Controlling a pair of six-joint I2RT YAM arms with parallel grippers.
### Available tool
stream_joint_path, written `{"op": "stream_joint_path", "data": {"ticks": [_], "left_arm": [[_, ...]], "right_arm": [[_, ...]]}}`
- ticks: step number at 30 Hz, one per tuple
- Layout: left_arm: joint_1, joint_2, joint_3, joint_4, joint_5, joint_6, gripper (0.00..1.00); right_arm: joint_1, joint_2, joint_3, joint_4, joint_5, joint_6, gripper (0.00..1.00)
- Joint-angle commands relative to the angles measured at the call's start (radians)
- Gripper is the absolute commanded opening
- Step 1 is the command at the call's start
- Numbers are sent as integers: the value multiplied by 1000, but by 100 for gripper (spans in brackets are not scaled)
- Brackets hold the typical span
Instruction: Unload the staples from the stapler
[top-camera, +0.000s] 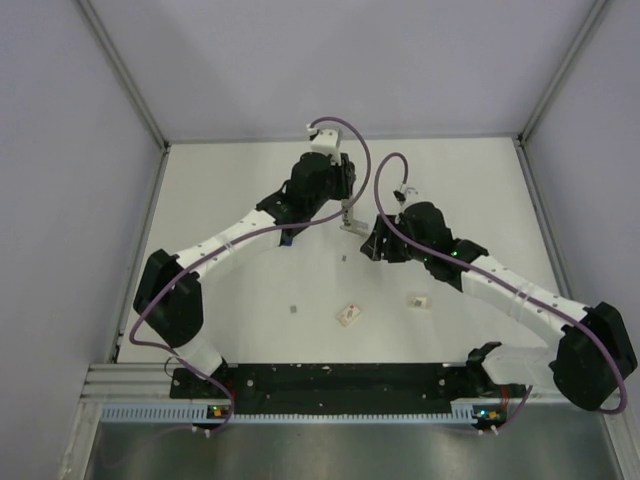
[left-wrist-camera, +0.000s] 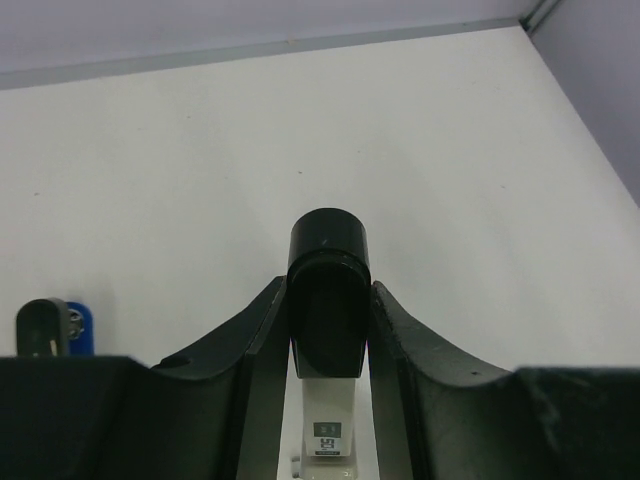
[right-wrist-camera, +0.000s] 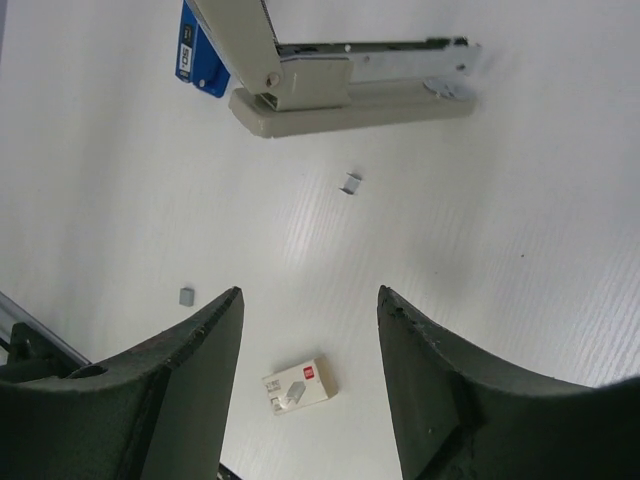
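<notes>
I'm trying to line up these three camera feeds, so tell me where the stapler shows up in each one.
Top external: the stapler sits mid-table, between the two wrists.
Left wrist: its black-capped top arm fills the centre, clamped in the left gripper.
Right wrist: it lies opened along the top edge.
Shared landmark: the blue object beside the stapler, in all three views.

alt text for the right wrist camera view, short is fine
An opened beige stapler sits on the white table at the top of the frame, its metal staple channel exposed. Two small staple clumps and a little staple box lie below it, framed by the open right gripper.
</notes>
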Motion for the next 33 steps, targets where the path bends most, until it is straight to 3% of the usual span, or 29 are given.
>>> {"op": "stream_joint_path", "data": {"ticks": [1, 9, 17, 33], "left_arm": [[1, -10, 24, 97, -183, 132, 0], [3, 42, 86, 111, -244, 209, 0], [9, 183, 223, -114, -332, 230, 0], [65, 243, 106, -199, -272, 123, 0]], "right_arm": [[8, -52, 5, -10, 23, -18, 56], [8, -69, -1, -27, 29, -32, 56], [6, -67, -15, -26, 29, -30, 57], [8, -50, -44, 2, 1, -19, 57]]}}
